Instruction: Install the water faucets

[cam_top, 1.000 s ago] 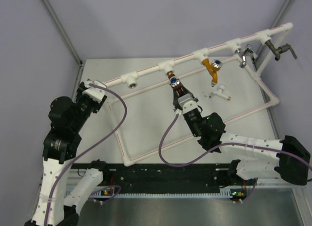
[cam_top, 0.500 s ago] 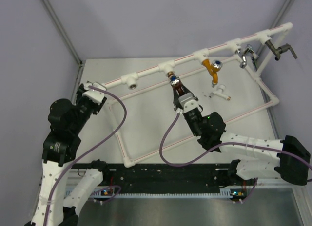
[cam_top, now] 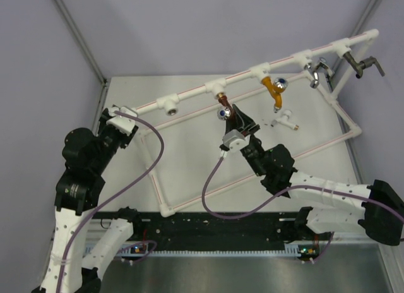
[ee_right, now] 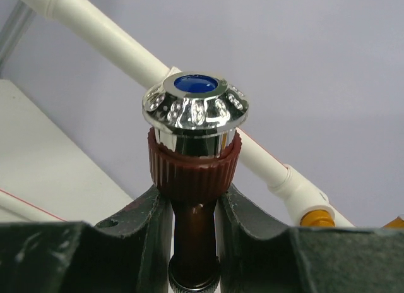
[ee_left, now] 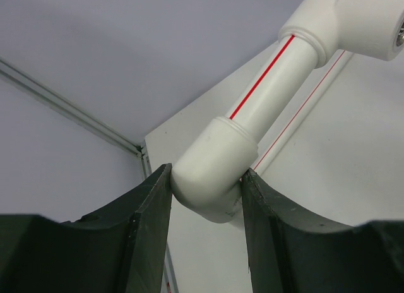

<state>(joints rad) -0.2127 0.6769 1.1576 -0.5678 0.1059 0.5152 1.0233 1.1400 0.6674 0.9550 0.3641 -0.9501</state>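
Right gripper (ee_right: 192, 204): clenched on the reddish-brown faucet (ee_right: 196, 116). The jaws pinch its dark stem just under the ribbed collar, and the chrome, blue-capped knob stands clear above the fingertips.
Faucet's place: in that grasp, right below the tee socket (cam_top: 219, 88) ahead of the fingertips. Whether the thread has caught is hidden.
Step in hand: most likely screwing the faucet into that socket.
Doing it well: hold the stem in line with the socket's bore and turn from the wrist in short arcs. Grip the stem, not the knob, so the valve itself does not spin. If it binds early, back off rather than force a crossed thread.
Just to the right: an orange faucet (cam_top: 274, 88) already sits in the next socket, and a white faucet (cam_top: 287, 121) lies on the table (cam_top: 189, 148). The wrist's swing should miss both.
Far to the left: the left gripper (ee_left: 205, 179) is closed around the corner elbow (ee_left: 211, 157) of the white pipe frame (cam_top: 189, 94). Judged as a brace, it should stay firm so the frame cannot twist under the turning.
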